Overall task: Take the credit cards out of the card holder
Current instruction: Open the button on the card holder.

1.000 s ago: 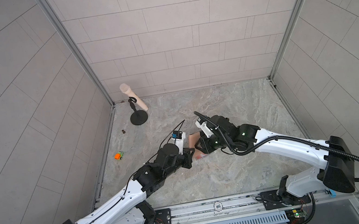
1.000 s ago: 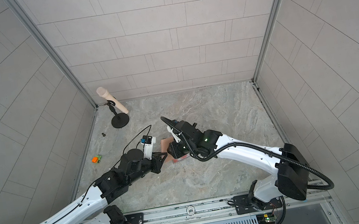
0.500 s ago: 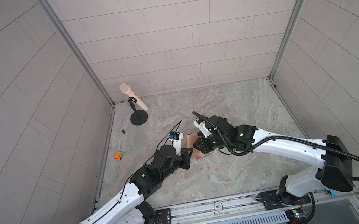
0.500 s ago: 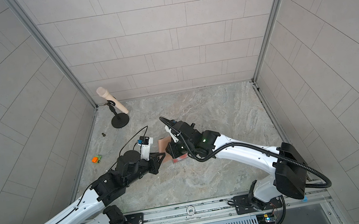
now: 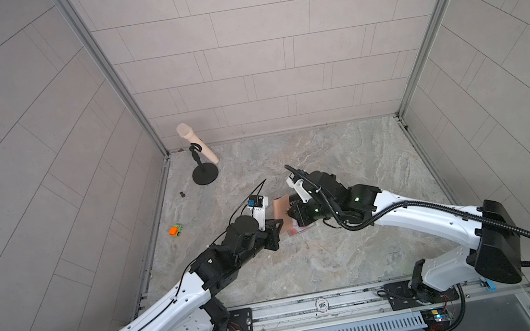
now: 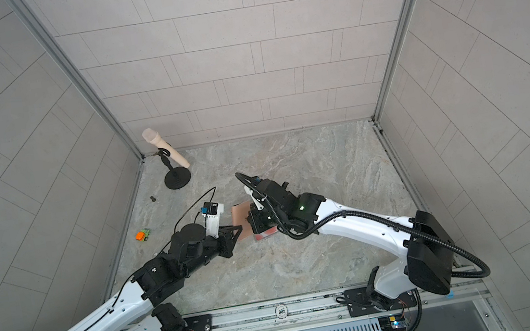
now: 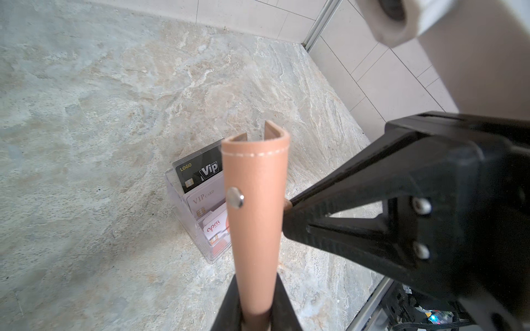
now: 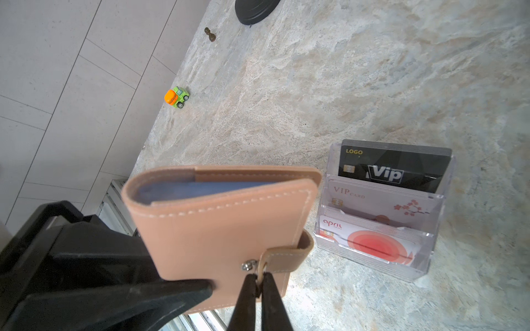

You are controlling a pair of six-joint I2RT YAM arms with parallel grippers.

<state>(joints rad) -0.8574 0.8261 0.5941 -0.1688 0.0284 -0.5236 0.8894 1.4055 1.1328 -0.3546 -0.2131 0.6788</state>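
The card holder [image 8: 223,226] is a tan leather wallet with a snap strap [image 8: 282,258]; blue sleeves show at its top edge, and any credit cards inside it are hidden. My left gripper [image 7: 256,289] is shut on its spine and holds it upright above the floor, seen in both top views [image 5: 281,211] [image 6: 240,219]. My right gripper [image 8: 259,276] is shut on the strap's loose end, next to the snap stud. In the left wrist view the right gripper's fingers [image 7: 358,206] reach the holder's side.
A clear acrylic rack [image 8: 381,252] stands just beside the holder with black, pink and red-and-white cards in three tiers. A microphone on a stand [image 5: 197,144], a small dark piece [image 5: 182,194] and a toy truck [image 5: 176,230] sit toward the left wall.
My right gripper has closed onto the strap end. Both arms have shifted slightly, with the holder staying between them.
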